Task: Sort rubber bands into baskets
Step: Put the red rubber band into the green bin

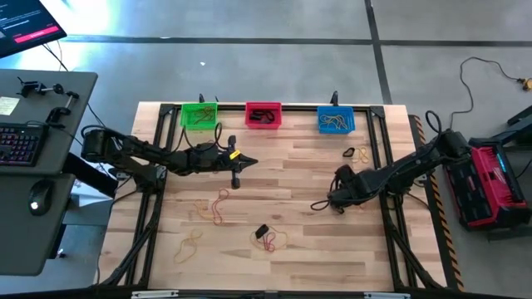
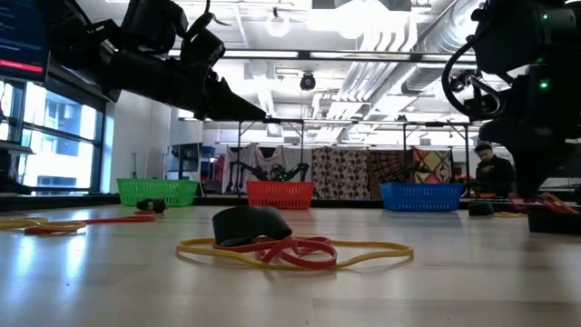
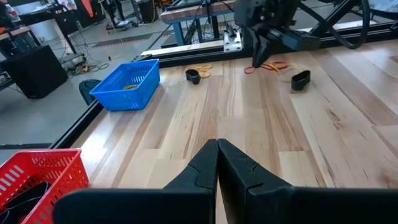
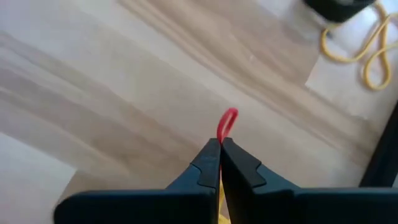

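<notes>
Three baskets stand in a row along the far edge: green (image 1: 199,115), red (image 1: 263,115) and blue (image 1: 336,120). Loose rubber bands lie on the wood, red and tan ones at mid-left (image 1: 218,206) and a tan, red and black cluster near the front (image 1: 270,239). My right gripper (image 1: 318,204) is at mid-right, pointing steeply down, shut on a red rubber band (image 4: 227,123). My left gripper (image 1: 235,178) hovers shut in front of the green and red baskets, holding nothing (image 3: 217,149). My right gripper pinches the red rubber band between its two fingertips, coming from above and slanting down. A small loop of the band (image 4: 228,118) sticks out past the fingertips. Whether any of the band still lies on the table cannot be told.
Black and tan bands (image 1: 359,154) lie near the blue basket. A yellow band (image 4: 367,50) and a black one (image 3: 300,79) lie close to my right gripper. A black frame runs round the table (image 1: 166,108). Bare wood lies between the two arms.
</notes>
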{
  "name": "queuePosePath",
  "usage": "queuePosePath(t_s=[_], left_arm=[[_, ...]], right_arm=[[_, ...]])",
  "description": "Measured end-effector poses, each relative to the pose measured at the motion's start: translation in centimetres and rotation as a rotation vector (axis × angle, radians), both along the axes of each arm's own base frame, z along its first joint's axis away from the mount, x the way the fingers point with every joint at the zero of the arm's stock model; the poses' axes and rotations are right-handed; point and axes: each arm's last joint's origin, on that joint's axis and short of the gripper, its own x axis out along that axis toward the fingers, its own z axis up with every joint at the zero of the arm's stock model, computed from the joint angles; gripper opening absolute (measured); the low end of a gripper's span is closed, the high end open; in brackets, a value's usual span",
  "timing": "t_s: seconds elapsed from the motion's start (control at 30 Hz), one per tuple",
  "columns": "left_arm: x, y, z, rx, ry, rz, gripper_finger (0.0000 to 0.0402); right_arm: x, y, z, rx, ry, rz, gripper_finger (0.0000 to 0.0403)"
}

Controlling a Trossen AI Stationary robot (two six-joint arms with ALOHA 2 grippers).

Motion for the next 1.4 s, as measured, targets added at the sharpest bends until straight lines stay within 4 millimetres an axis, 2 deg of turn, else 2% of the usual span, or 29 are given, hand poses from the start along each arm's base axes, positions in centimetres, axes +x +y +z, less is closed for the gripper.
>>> queuePosePath(t_s=[0.93, 1.4], left_arm=[[0.0, 0.1, 0.0, 0.001, 0.001, 0.004, 0.0000], [0.0, 0.1, 0.0, -0.006, 0.000, 0.005, 0.0000]], right_arm=[[-0.9, 2.7, 0.6, -0.275, -0.232, 0.071, 0.0000], [-0.9, 2.7, 0.8, -0.365, -0.298, 0.078, 0.0000]])
